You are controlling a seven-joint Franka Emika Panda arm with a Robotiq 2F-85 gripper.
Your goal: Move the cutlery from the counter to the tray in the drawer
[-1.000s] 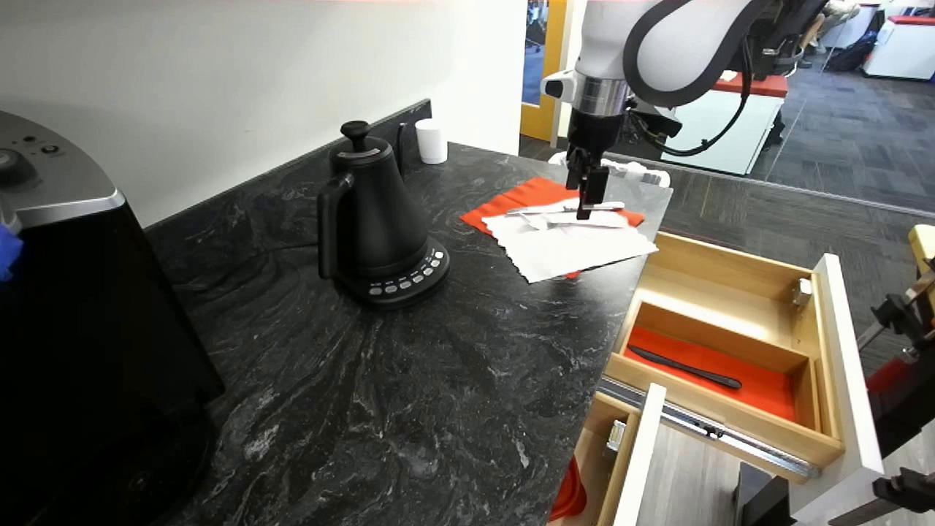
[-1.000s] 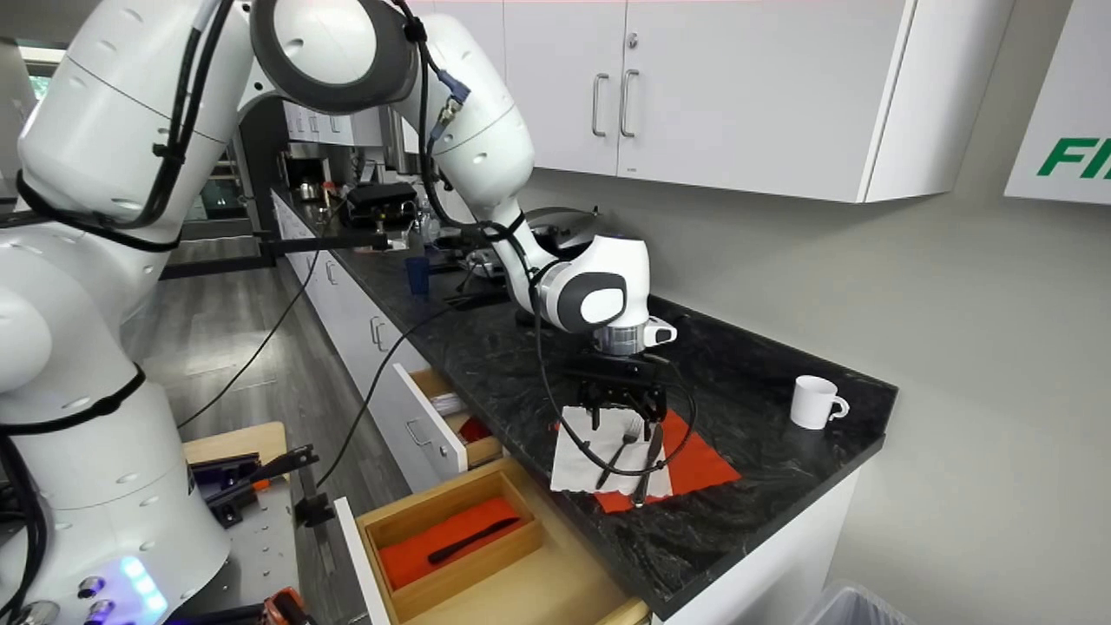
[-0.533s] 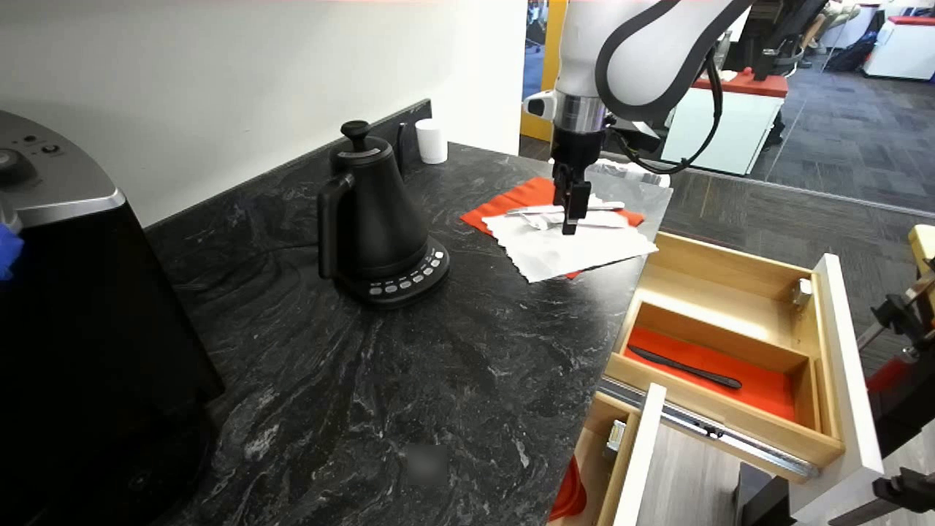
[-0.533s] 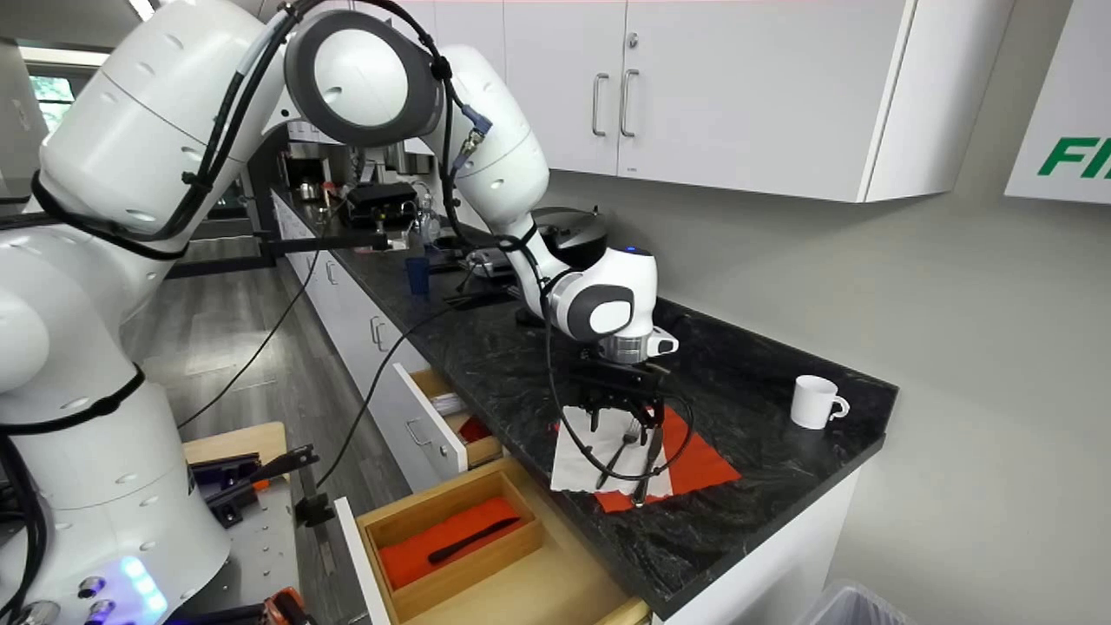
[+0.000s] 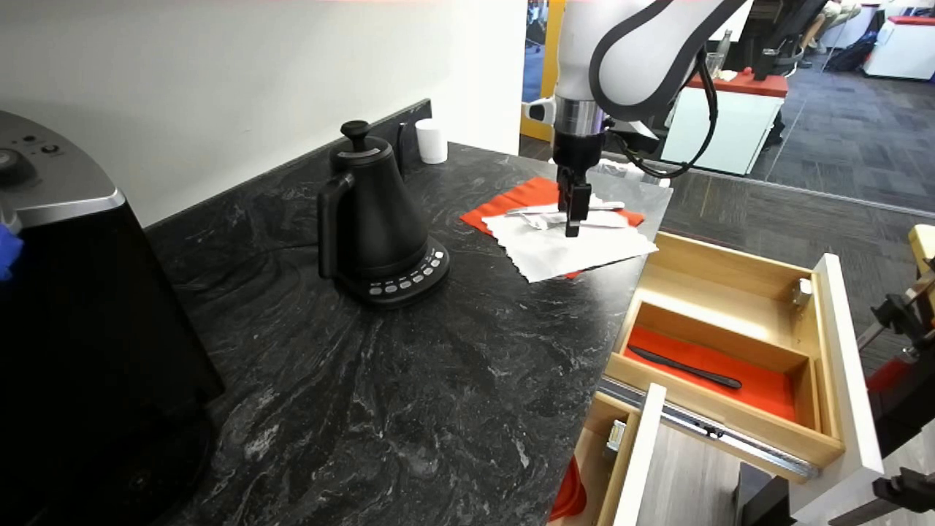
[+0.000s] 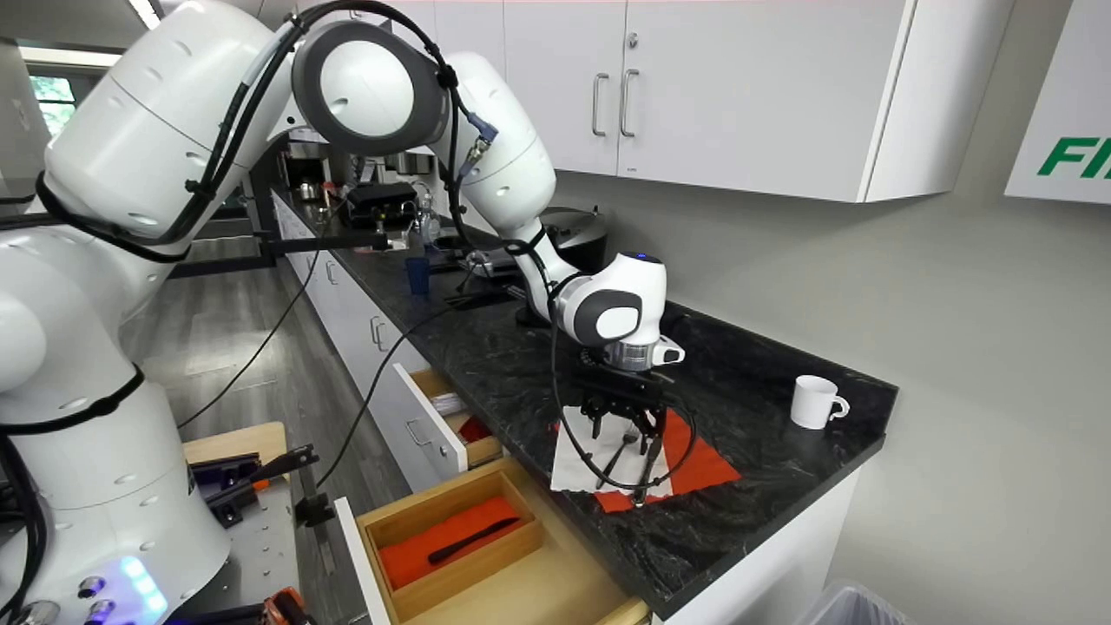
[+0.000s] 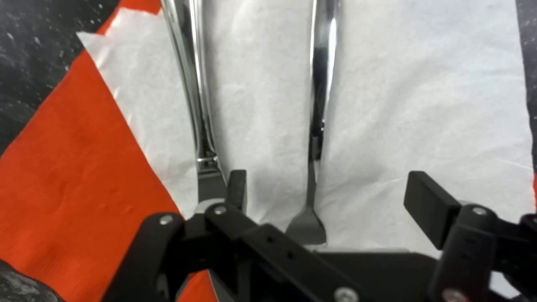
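A fork (image 7: 321,92) lies on a white napkin (image 7: 419,105) on the counter (image 5: 409,380), near a table knife (image 7: 195,88) to its left in the wrist view; a red napkin (image 7: 92,167) spreads beneath. Above, the end effector (image 7: 331,197) has its fingers wide apart. In an exterior view, the pulled-out drawer (image 5: 730,274) on the right holds a tray (image 5: 723,342) with a dark knife (image 5: 684,367); a black electric kettle (image 5: 380,212) stands left.

In an ext. view: upper napkin (image 6: 574,466) on lower napkin (image 6: 707,467), both on worktop (image 6: 764,495); fork (image 6: 619,454) & knife (image 6: 649,462) across upper napkin, fork left of knife. Mug (image 6: 813,403) at right, nr far edge. Drawer (image 6: 529,595) at near left, tray (image 6: 482,569) in its far part w/ 2nd knife (image 6: 473,540) inside. In an ext. view: kettle (image 5: 380,212) left of napkins.
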